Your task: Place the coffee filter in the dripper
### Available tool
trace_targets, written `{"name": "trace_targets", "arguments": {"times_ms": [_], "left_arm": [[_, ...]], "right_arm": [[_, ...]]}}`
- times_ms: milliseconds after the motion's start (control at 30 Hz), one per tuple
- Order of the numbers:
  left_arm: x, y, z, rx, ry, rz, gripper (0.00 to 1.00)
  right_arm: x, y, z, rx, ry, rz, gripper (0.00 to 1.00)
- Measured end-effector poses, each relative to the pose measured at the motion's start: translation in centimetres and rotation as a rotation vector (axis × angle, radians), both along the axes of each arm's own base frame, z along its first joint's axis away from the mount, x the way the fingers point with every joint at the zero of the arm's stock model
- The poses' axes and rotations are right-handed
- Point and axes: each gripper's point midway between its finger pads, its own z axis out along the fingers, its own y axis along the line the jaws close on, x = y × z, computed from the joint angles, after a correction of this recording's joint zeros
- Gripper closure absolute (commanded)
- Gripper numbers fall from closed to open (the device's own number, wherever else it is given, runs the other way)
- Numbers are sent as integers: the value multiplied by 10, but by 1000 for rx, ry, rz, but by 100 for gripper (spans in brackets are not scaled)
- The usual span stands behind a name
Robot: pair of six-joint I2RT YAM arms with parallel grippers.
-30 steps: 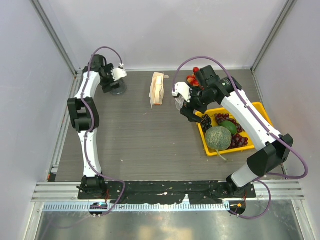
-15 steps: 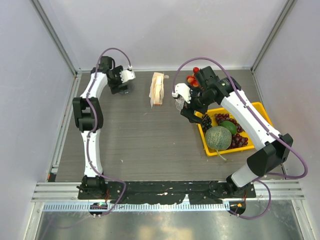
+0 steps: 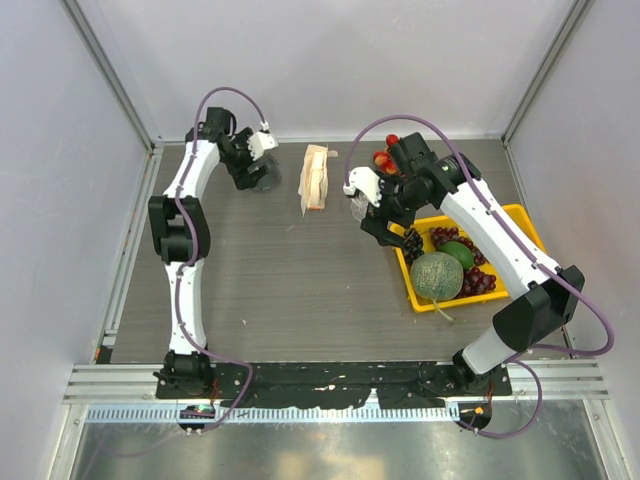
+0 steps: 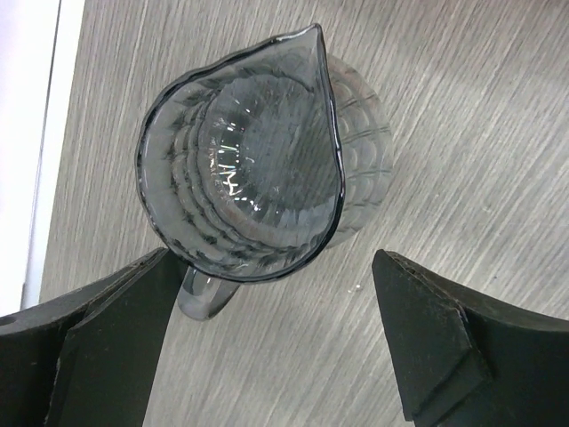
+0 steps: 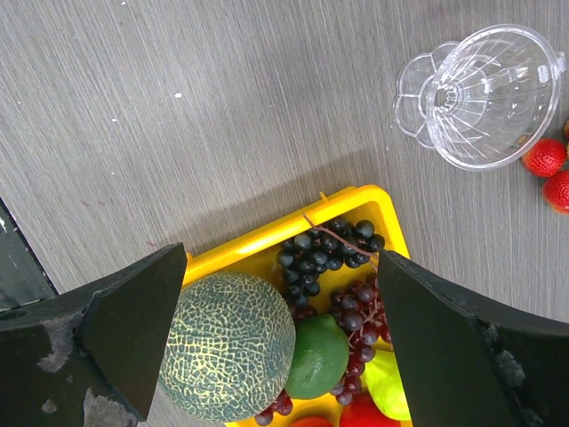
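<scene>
Top external view shows you no loose filter. The only paper in sight is the pack [image 3: 316, 180], lying on the table [image 3: 280, 280] between the two grippers at the far side. Your filter is most likely an outer sheet of that pack.

The dripper [image 5: 480, 93] sits just past the far corner of the tray [image 5: 267, 245], near the strawberries [image 5: 544, 157]. It looks upright, though you cannot be sure from this angle. The right gripper [image 5: 280, 260] hangs over that corner of the tray, fingers spread wide with nothing between them. The left gripper [image 4: 274, 285] is likewise wide apart and empty, over the jug [image 4: 240, 178].

Expect the filter to be feather-light, limp and quick to crease or tear, and expect its neighbours to cling to it. Pinch one sheet at the open rim edge, near the seam where the paper is doubled, and peel it off gently. The dripper looks light and slick, and a nudge could tip it, so lower the paper in without pressing.
</scene>
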Motion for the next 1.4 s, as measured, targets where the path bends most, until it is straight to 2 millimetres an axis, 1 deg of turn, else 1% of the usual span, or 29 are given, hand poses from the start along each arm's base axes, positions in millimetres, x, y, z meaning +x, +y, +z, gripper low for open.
{"name": "trace_targets", "arguments": {"times_ms": [100,233,367,467,600,667,733,833,900,1000,1067,1167,1267,1333,1400], "left_arm": [[-2,3,3,7,12,17,1],[2,10,8,37,-7,34,1],[0,12,3,48,7,32,2],[-2,12,-1,44,20,20,6],[-7,8,-2,26,36,4,17],[-12,5,-7,11,55,-6,23],[-24,2,-14,-5,93,-18,28],[-44,-2,-23,-31,155,-27,32],[-50,-3,-26,-41,176,-22,34],[-50,-4,-24,-53,186,10,40],[-47,-2,-22,-55,185,37,42],[-38,0,-18,-61,167,93,47],[-32,2,-15,-70,154,146,55],[-29,3,-15,-74,151,168,62],[-27,4,-14,-74,147,184,66]], "right_arm": [[0,0,-2,-2,5,0,5],[1,1,-3,-4,10,1,4],[1,1,-4,-4,10,1,5],[1,1,-4,-4,11,1,5],[1,1,-4,-5,11,0,5],[1,1,-4,-5,11,0,5],[1,0,-4,-5,10,1,5],[1,1,-4,-5,11,1,5],[1,1,-4,-5,11,2,5],[1,1,-4,-6,9,5,5],[1,1,-4,-6,8,8,4],[1,0,-4,-8,7,10,5],[0,0,-6,-12,11,13,5],[-1,-1,-8,-15,15,13,5],[-1,-1,-8,-16,16,13,5]]}}
